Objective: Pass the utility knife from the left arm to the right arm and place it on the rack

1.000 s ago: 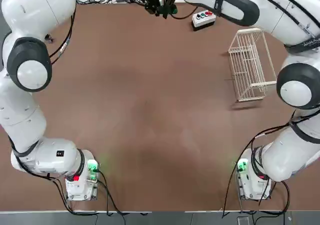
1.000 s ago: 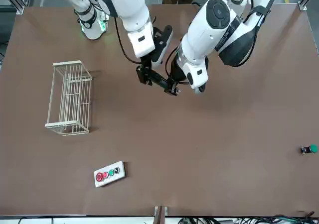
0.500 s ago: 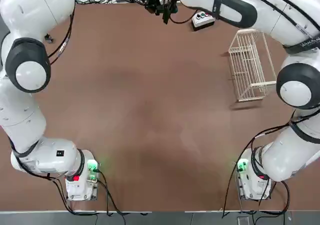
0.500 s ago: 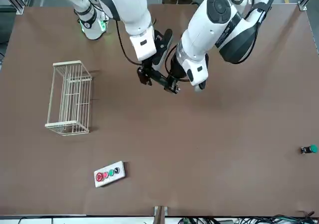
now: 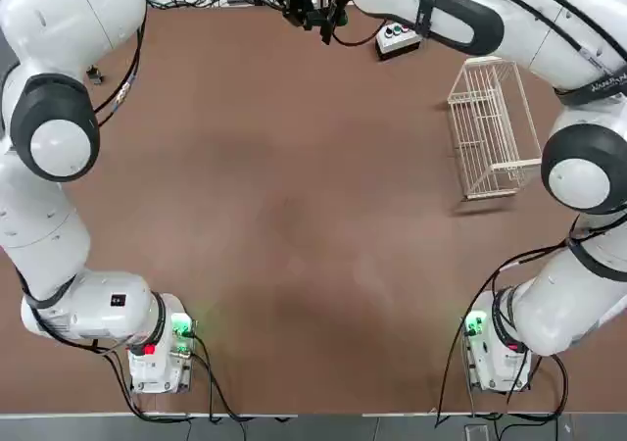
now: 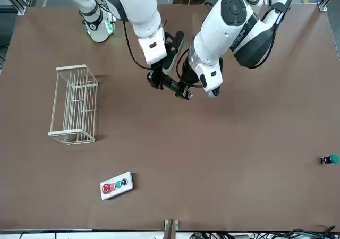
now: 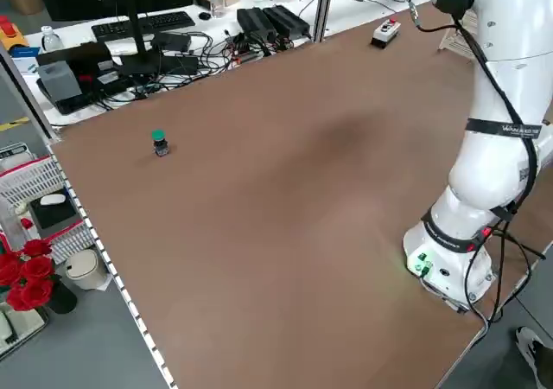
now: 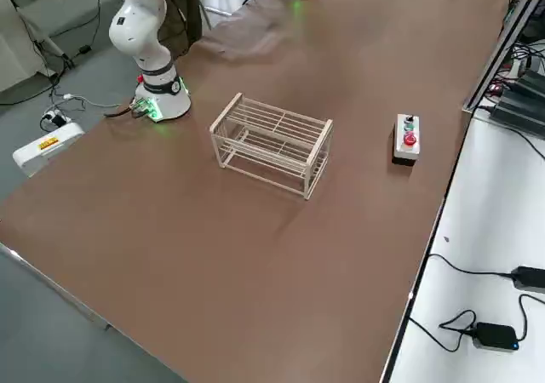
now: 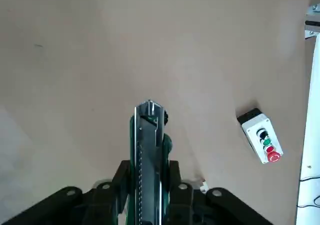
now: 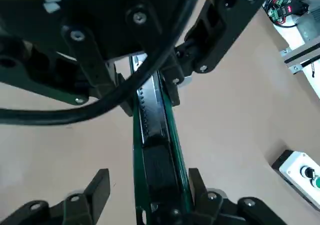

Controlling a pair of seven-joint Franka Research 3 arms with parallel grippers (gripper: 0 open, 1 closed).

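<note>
The utility knife (image 6: 171, 85), slim, dark green and black, hangs level above the table between the two arms. My left gripper (image 6: 184, 92) is shut on one end; in the left wrist view the knife (image 9: 148, 145) runs straight out from between its fingers (image 9: 176, 177). My right gripper (image 6: 154, 80) straddles the other end. The right wrist view has the knife (image 10: 156, 150) lying between that gripper's fingers (image 10: 99, 185), one finger against it and the other a gap away. The white wire rack (image 6: 74, 105) stands empty off to the robot's right.
A grey button box (image 6: 116, 185) sits at the far edge, near the rack (image 5: 490, 127). A small green-capped object (image 6: 329, 159) lies far out on the robot's left side. Cables and equipment crowd the bench beyond the table.
Both grippers and the knife have hardly moved. The left gripper keeps its hold, and the right gripper stays around the knife's other end.
</note>
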